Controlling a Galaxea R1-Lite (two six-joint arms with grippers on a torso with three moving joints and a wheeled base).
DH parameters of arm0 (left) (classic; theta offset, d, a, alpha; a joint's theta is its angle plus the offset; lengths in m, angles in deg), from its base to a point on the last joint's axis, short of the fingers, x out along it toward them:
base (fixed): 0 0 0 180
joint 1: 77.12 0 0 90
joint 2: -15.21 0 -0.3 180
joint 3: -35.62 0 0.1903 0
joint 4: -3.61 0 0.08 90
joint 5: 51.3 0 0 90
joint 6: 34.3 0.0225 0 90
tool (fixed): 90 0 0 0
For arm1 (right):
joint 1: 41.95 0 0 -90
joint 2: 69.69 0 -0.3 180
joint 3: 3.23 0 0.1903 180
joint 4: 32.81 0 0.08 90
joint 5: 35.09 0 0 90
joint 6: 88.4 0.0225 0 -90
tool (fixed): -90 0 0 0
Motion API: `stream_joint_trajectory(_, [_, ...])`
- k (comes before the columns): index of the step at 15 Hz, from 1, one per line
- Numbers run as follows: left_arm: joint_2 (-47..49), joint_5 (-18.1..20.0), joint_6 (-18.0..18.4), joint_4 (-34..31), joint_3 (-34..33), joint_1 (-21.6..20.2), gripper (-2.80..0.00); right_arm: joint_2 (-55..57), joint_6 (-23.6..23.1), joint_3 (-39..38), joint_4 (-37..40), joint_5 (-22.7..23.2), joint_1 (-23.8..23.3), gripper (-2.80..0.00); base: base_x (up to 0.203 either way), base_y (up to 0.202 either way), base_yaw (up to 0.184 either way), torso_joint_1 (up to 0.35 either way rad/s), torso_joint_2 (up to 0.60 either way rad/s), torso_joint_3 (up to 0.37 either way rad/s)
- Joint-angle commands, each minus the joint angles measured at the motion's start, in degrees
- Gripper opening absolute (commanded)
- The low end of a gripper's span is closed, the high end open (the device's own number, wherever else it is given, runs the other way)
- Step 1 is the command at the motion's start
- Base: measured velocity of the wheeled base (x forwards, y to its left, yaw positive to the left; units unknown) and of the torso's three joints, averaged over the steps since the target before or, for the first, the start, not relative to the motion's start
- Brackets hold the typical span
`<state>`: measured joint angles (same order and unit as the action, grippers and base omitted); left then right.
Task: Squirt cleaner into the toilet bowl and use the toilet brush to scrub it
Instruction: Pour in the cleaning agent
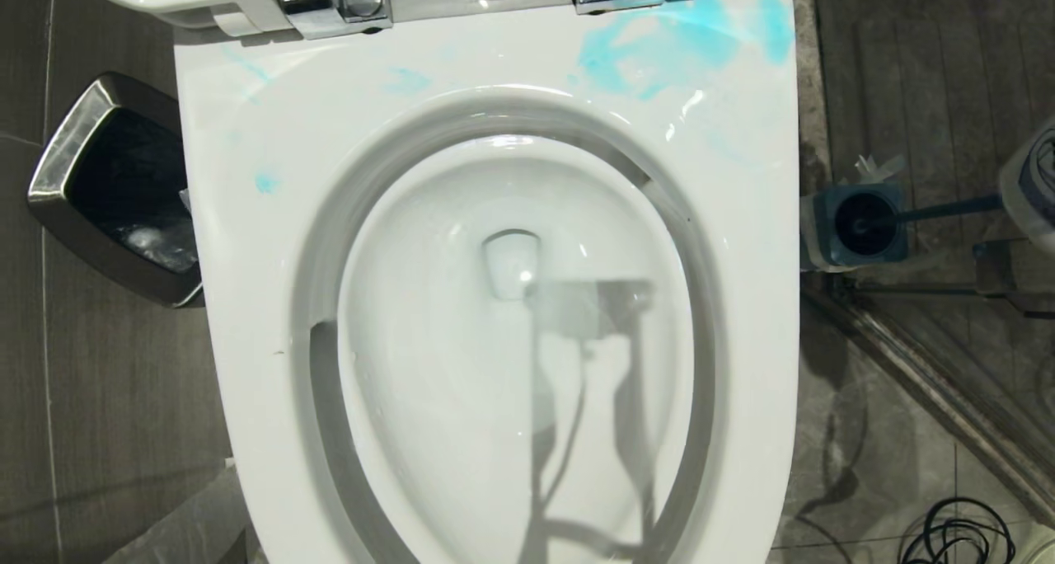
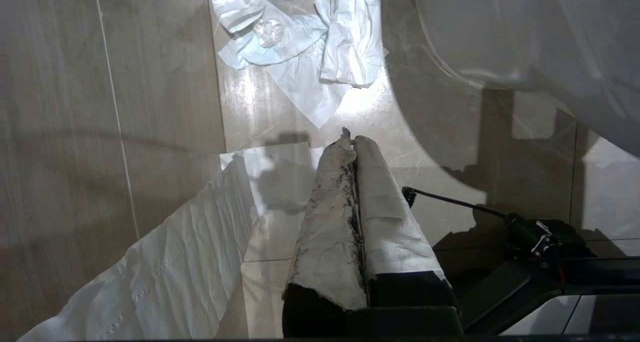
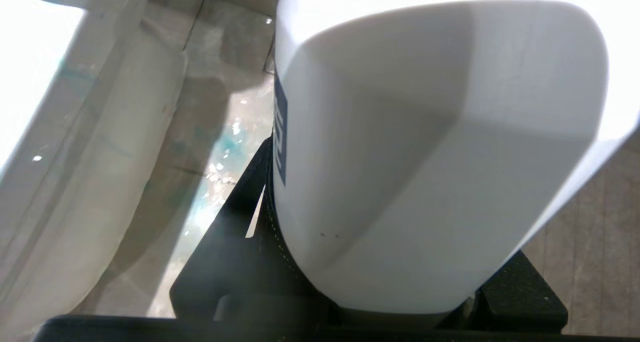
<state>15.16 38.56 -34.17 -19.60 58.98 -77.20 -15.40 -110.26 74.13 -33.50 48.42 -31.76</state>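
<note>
The white toilet bowl (image 1: 247,242) fills the head view, lid up, with blue cleaner smears (image 1: 668,44) on the back right of its rim. To its right on the floor, the toilet brush (image 1: 861,226) stands in its dark blue holder, its handle pointing right. A white cleaner bottle (image 3: 430,147) with a dark blue label sits between the black fingers of my right gripper (image 3: 380,262), which is shut on it; the bottle (image 1: 1030,180) shows at the head view's right edge, beyond the brush. My left gripper (image 2: 352,139), its fingers wrapped in white, is shut and empty above the floor beside the toilet.
A black bin with a metal rim (image 1: 62,160) stands left of the toilet. Crumpled tissue (image 2: 305,47) and a paper sheet (image 2: 165,272) lie on the tiles. A metal floor rail (image 1: 931,366) and a coiled black cable (image 1: 956,539) are at the right.
</note>
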Motion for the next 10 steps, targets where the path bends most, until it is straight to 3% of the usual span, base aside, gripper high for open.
stream_joint_trajectory(1, [0.05, -0.03, -0.05, 0.02, 0.00, -0.01, -2.80, 0.89, -0.17, -0.77, -0.32, 1.13, 0.28, -2.80, 0.000, 0.000, 0.000, 0.005, 0.00, 0.127])
stream_joint_trajectory(5, [0.05, 0.01, -0.10, 0.02, 0.00, -0.01, -2.80, 3.73, -1.04, 0.81, -0.63, 3.15, 5.04, -2.80, 0.000, 0.000, 0.000, 0.003, 0.00, 0.183])
stream_joint_trajectory(10, [0.05, 0.06, -0.13, 0.02, 0.00, -0.01, -2.80, 7.35, -0.74, 4.55, -0.72, 3.18, 5.19, -2.80, 0.000, 0.000, 0.000, 0.002, 0.00, 0.202])
